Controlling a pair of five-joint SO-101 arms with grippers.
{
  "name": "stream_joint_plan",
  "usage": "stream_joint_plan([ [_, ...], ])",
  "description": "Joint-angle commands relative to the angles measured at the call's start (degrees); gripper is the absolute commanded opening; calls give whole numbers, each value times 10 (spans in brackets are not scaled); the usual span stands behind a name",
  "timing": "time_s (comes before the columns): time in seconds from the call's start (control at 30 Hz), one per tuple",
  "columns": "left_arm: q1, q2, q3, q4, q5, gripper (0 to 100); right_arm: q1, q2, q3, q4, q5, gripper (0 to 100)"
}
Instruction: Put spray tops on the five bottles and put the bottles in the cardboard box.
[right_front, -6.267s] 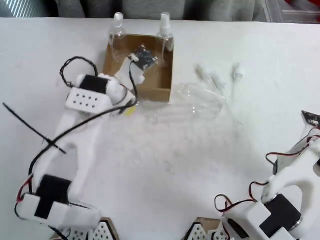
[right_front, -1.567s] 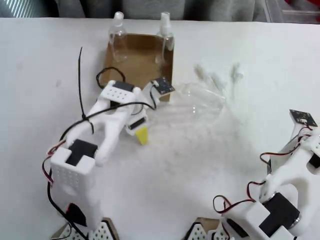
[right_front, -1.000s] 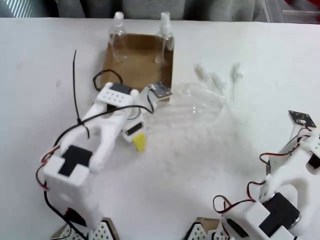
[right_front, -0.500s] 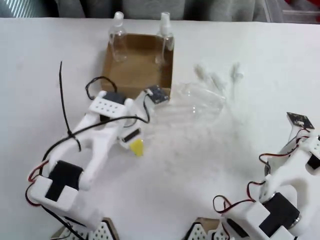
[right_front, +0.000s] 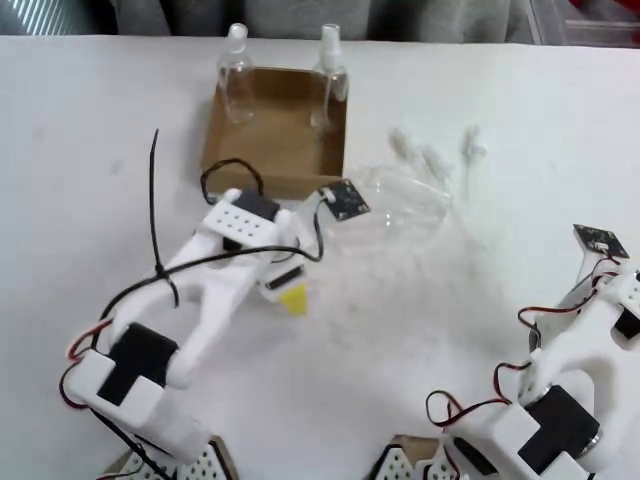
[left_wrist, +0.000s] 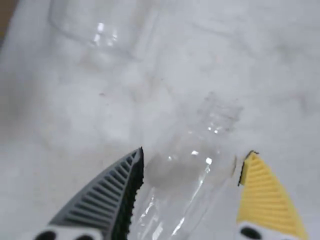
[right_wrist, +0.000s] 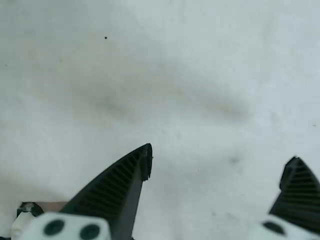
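From the high view: cardboard box (right_front: 270, 186) toward the far side of the table (right_front: 90, 120), open side up. Inside it, upright at the far-left corner, left capped bottle (right_front: 235, 75); upright at the far-right corner, right capped bottle (right_front: 329, 72); spray top on each. Just to the right of the box, flat on the table, lying bottles (right_front: 400, 200), clear and hard to count. Beyond those, level with the box's middle and off to its right, loose spray tops (right_front: 435, 160), three pale shapes near one another.

Just in front of the box's near-right corner: left gripper (right_front: 290, 290), tilted down at the table, yellow finger (right_front: 293, 298) foremost. From above, hard to make out what sits between the fingers, clear plastic over white.

Made plain by the left wrist view: jaws open around a topless bottle (left_wrist: 192, 170), grey finger (left_wrist: 120, 185) to one side, yellow finger to the other, a gap left between the bottle and the yellow finger. Open neck (left_wrist: 220, 112) reaching past the fingertips, pointing away from the gripper. Farther off, toward the box, another clear bottle (left_wrist: 105, 30) lying on the table.

Well apart from the box, at the table's near-right edge: right arm (right_front: 570, 360), folded back. In the right wrist view: right gripper (right_wrist: 220, 160), jaws spread wide, black fingers apart over bare white table, touching nothing.
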Motion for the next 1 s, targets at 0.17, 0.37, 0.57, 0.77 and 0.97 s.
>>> stream_joint_plan([
  [0.17,4,59,-20,-36,-21,317,-1,-18,-4,-5,5,365],
  [0.37,4,55,-18,-32,-5,313,-1,-18,-4,-5,5,365],
  [0.57,-22,55,-22,-19,88,317,-6,-18,14,-5,5,365],
  [0.77,-22,55,-33,-18,146,313,-5,-23,16,-6,5,365],
  [0.97,-28,58,-32,-15,301,243,-1,-23,15,-6,5,365],
])
